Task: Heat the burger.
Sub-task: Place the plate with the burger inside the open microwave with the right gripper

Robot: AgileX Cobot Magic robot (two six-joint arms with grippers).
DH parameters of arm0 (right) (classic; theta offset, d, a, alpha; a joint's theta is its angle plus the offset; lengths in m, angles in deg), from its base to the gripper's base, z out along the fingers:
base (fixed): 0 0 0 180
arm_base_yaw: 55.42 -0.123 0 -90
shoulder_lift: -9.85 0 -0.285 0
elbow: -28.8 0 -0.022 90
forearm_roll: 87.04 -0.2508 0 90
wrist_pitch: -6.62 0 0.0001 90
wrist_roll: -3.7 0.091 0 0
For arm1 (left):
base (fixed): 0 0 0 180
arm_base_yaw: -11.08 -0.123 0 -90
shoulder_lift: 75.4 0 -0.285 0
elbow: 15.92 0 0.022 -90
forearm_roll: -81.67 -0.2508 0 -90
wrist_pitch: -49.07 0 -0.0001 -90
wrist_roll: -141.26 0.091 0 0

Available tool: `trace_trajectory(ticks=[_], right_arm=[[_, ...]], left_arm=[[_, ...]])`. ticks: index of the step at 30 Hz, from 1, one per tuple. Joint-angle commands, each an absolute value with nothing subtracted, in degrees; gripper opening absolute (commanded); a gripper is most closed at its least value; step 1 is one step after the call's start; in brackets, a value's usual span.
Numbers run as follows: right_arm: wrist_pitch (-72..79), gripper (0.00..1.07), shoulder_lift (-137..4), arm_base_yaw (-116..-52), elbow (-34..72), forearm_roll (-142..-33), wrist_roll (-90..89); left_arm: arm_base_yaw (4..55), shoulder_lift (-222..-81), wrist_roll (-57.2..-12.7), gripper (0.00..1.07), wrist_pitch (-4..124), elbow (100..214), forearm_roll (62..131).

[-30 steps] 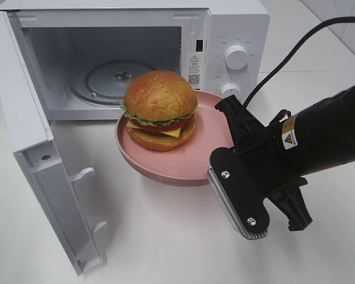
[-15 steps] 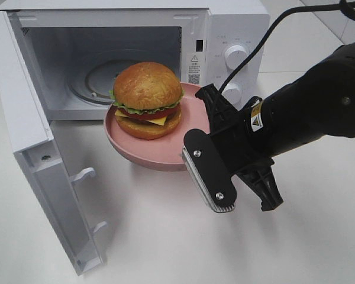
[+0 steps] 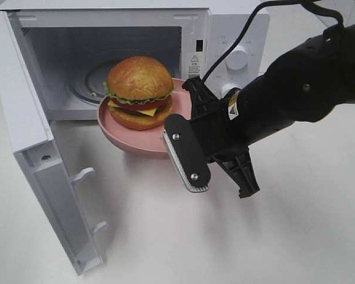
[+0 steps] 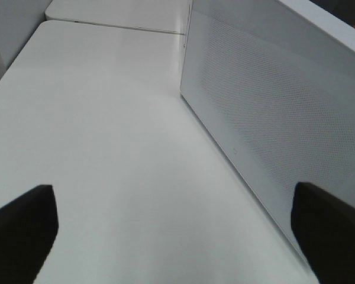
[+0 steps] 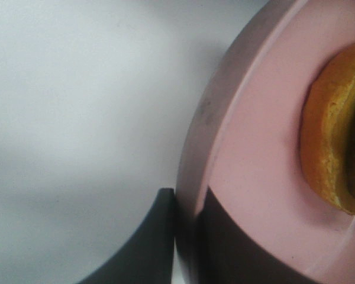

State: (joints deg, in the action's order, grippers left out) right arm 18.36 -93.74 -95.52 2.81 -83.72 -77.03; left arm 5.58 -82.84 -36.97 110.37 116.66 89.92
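burger (image 3: 139, 89): carried on pink plate (image 3: 114, 131), shifted left and farther than a second ago, now at the mouth of the open microwave (image 3: 234, 32) | right hand (image 5: 187, 234): kept clamped on the plate's right rim | left hand (image 4: 176, 236): spread wide, nothing held, above the table (image 3: 165, 236)

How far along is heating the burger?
Done: microwave door open, right jaws shut on the rim of the pink plate. In hand: plate with the burger held at the oven's mouth. Left: set it on the turntable, release, close the door, start heating.
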Motion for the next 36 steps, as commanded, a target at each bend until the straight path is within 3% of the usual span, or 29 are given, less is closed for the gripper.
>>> trace_trajectory(ticks=[1, 36], right_arm=[[14.75, 0.00, -94.08, -95.58, 5.62, -83.20, -76.17], [18.42, 0.00, -107.15, -95.58, 22.12, -79.77, -69.12]], left_arm=[[5.29, -81.98, -37.08, 1.00, 110.26, 116.43, 90.21], [5.29, -81.98, -37.08, 1.00, 110.26, 116.43, 90.21]])
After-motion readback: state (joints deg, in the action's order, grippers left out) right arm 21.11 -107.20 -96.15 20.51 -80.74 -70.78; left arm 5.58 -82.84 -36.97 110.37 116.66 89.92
